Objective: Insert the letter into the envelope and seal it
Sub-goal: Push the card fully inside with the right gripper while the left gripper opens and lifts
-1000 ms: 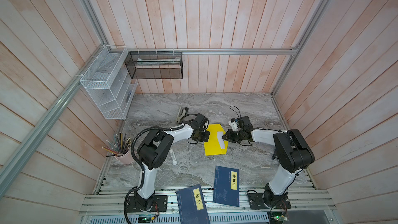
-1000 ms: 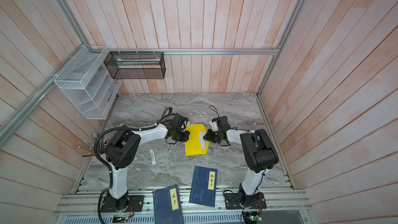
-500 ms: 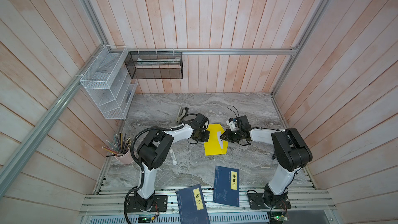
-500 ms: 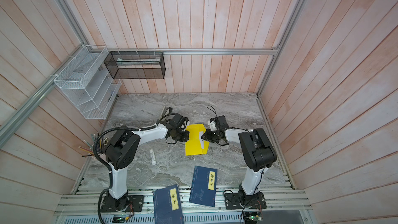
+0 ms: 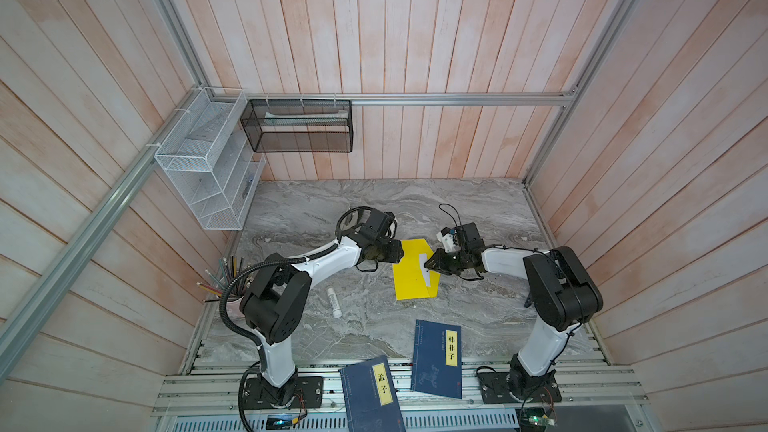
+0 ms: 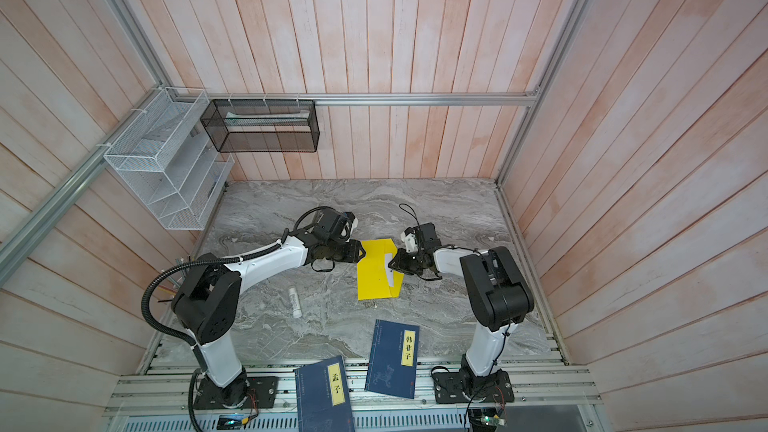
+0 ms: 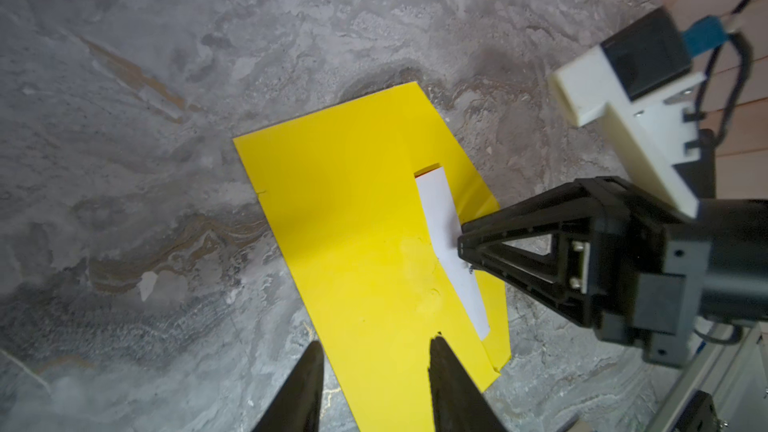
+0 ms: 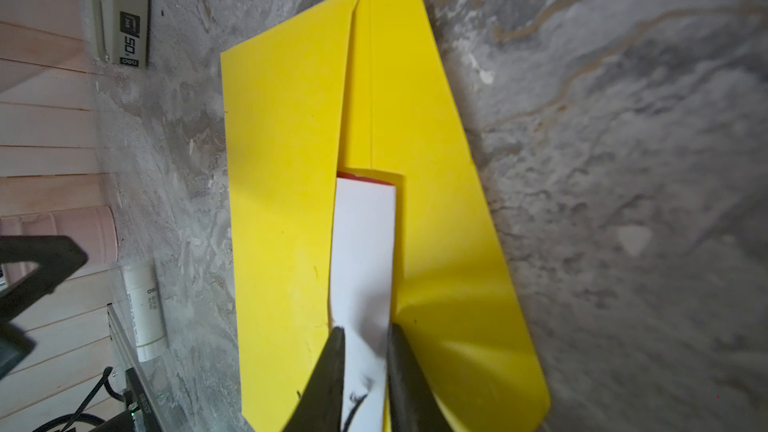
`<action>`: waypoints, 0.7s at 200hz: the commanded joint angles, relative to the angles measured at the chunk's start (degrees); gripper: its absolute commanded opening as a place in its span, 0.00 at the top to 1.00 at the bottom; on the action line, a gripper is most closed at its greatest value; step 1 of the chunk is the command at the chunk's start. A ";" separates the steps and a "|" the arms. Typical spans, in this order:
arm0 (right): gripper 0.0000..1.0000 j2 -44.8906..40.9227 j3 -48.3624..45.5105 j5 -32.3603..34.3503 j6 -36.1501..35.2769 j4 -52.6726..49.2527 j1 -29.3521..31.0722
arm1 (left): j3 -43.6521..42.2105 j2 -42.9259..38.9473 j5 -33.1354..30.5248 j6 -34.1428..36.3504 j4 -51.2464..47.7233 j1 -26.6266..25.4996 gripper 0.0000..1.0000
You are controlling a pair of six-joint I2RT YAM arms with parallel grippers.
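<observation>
The right claw (image 8: 365, 330) pinching the letter (image 8: 363, 243) sitting partway inside the envelope (image 8: 282, 160), left claw (image 7: 376, 344) hovering part-open at the envelope's edge, gripping nothing

The envelope (image 5: 409, 280) is bright yellow, the letter (image 8: 363, 251) white with a red edge. The worktop (image 5: 478, 305) is grey, veined like marble. The books (image 5: 436, 357) are dark blue with yellow labels.

The envelope (image 5: 409, 286) lies mid-table (image 5: 374, 205), with the letter (image 5: 429, 280) partly in it, sticking out on its right side. The left gripper (image 5: 398, 252) is at the envelope's left edge, and the right gripper (image 5: 429, 265) is on the letter. A glue stick (image 5: 334, 302) lies to the left of the envelope. At the front edge lie 2 volumes, the right book (image 5: 437, 357) and the left book (image 5: 372, 394). A pencil cup (image 5: 232, 303) stands at the left edge.
</observation>
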 commanded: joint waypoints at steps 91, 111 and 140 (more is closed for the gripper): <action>0.78 0.93 0.83 1.00 -0.37 -2.86 0.26 | -2.88 6.48 3.76 -3.33 4.16 1.06 0.57; 0.78 0.93 1.05 0.91 -0.37 -2.87 0.23 | -3.01 7.09 4.22 -3.31 4.47 1.05 0.60; 0.78 1.11 1.21 0.77 -0.37 -2.89 0.19 | -3.10 7.92 4.73 -3.42 4.92 1.06 0.60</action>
